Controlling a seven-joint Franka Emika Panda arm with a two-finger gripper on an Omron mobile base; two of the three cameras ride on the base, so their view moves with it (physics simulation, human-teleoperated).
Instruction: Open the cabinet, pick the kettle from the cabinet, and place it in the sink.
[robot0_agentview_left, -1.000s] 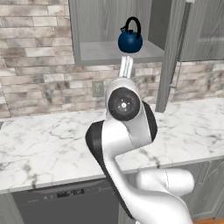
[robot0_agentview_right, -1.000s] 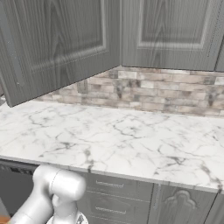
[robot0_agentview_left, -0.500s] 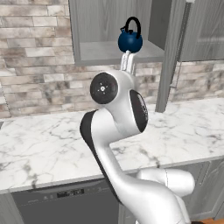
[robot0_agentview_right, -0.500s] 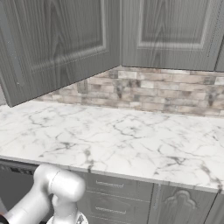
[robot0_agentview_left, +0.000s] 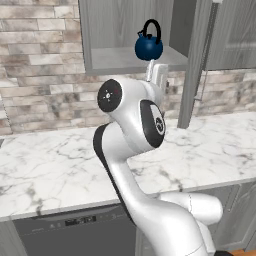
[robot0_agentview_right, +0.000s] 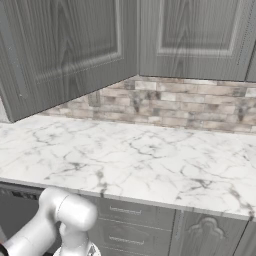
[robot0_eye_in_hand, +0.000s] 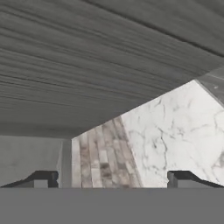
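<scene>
Desk (robot0_agentview_left: 45, 165): white marble, running below a brick backsplash (robot0_agentview_left: 40, 75) and above grey base cabinets (robot0_agentview_right: 150, 225).
Cabinet (robot0_agentview_left: 125, 57): wall unit with its door (robot0_agentview_left: 197, 60) partly open, grey shelf bare but for the kettle.
Arm (robot0_agentview_left: 135, 130): white, reared up over the desk, its wrist rising to just under the shelf's front edge.
Kettle (robot0_agentview_left: 149, 46): dark blue, upright near the shelf's front edge, black loop handle on top.
Hand (robot0_eye_in_hand: 111, 179): fingertips spread well apart, holding nothing, pointed along the cabinet's wood-grain door.
</scene>
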